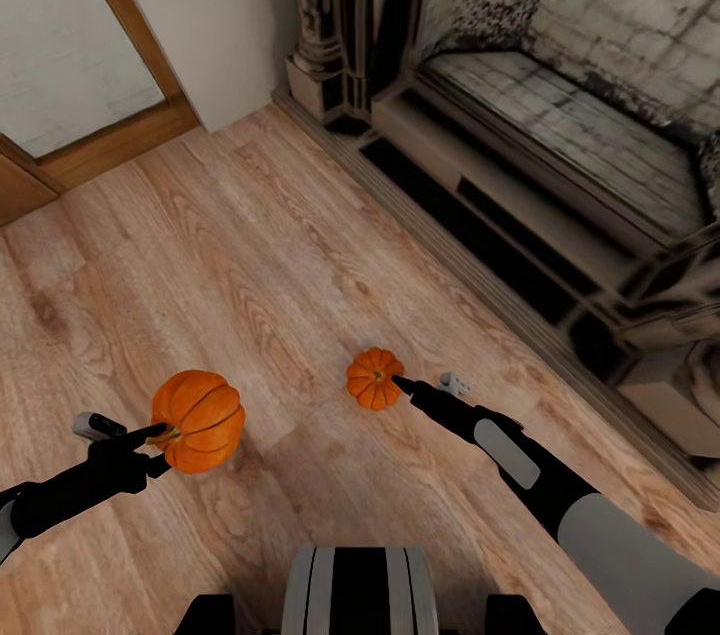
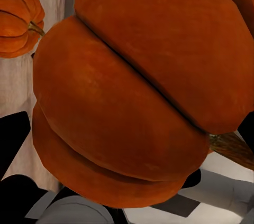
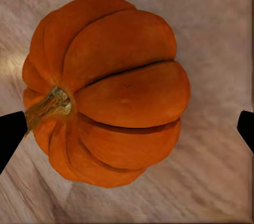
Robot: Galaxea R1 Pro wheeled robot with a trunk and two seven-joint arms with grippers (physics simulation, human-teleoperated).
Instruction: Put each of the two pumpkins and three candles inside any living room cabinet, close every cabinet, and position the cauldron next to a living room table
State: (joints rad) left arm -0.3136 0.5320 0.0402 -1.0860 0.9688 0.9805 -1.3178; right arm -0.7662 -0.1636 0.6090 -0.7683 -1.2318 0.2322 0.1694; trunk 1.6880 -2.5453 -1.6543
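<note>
Two orange ribbed pumpkins are in sight. My left gripper (image 1: 150,435) is shut on the larger-looking pumpkin (image 1: 200,418) and holds it above the wooden floor; up close its ribs (image 2: 132,92) sit between the dark fingers. The other pumpkin (image 1: 374,378) stands upright on the floor, stem (image 3: 50,105) up. My right gripper (image 1: 428,383) hovers just over it, open, with black fingertips (image 3: 10,134) at either side of the pumpkin (image 3: 111,92) and not touching it. The same floor pumpkin (image 2: 16,18) appears past the held one. Candles, cabinet, cauldron and table are out of view.
A brick fireplace (image 1: 600,105) with a raised stone hearth edge (image 1: 480,205) runs along the right. A dark carved column (image 1: 340,5) stands at its corner. A wood-framed glass door (image 1: 70,35) is at the far left. Wooden floor (image 1: 250,255) stretches ahead.
</note>
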